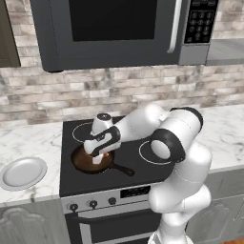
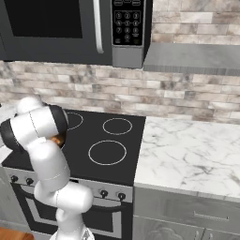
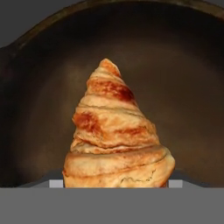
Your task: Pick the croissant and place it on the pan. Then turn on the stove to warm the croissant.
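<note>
Over the front-left burner of the stove [image 1: 124, 157], your hand [image 1: 97, 156] hangs just above the pan [image 1: 83, 162], and the croissant [image 3: 114, 131] sits between the fingers with the pan's dark floor right behind it. Looks to me like it's clenched on the croissant, since the pastry hangs right at the tips in the hand view, with the fingertips themselves showing on either side of it. For the drop, I'd say lower straight down until the pastry nearly touches the pan floor, then let go, so it doesn't bounce toward the rim. From the right base view the arm blocks most of the pan. You can't really make out the croissant from the left base view either. Knobs [image 1: 93, 204] along the front panel come after
</note>
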